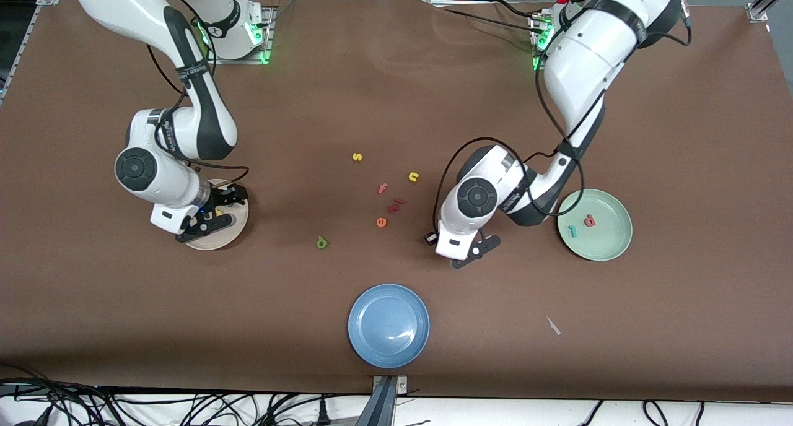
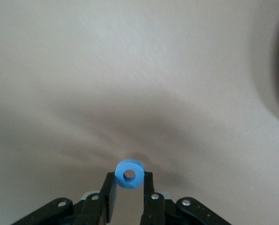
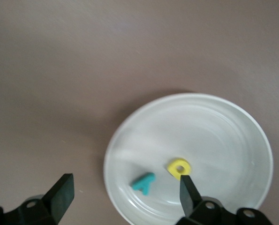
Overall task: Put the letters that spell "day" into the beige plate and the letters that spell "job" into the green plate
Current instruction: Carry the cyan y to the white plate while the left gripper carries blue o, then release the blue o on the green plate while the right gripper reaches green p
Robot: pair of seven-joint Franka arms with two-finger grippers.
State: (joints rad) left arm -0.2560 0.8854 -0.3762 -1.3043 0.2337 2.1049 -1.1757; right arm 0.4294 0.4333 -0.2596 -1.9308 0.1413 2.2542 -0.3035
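— Plates first: the round cream-beige shallow plate (image 1: 238,226) sits half hidden under the right claw (image 1: 215,210); the round pale mint-green shallow plate (image 1: 610,243), toward the left arm's end of the counter (image 1: 396,73), shows nearly whole.

— And the claws?

— Right claw is spread wide above the beige plate, where a yellow round-bowled foam letter (image 3: 178,168) and a teal foam "y" (image 3: 144,183) lie between its fingers. Left claw (image 2: 129,185) pinches the blue foam ring "o" (image 2: 130,174) over bare counter beside the green plate.

— Anything in the green one?

— A teal hooked "j" (image 1: 572,231) and a pinkish-red "b" (image 1: 589,220). The green round-bowled foam letter (image 1: 321,243) lies on the counter between the beige plate and the left claw.
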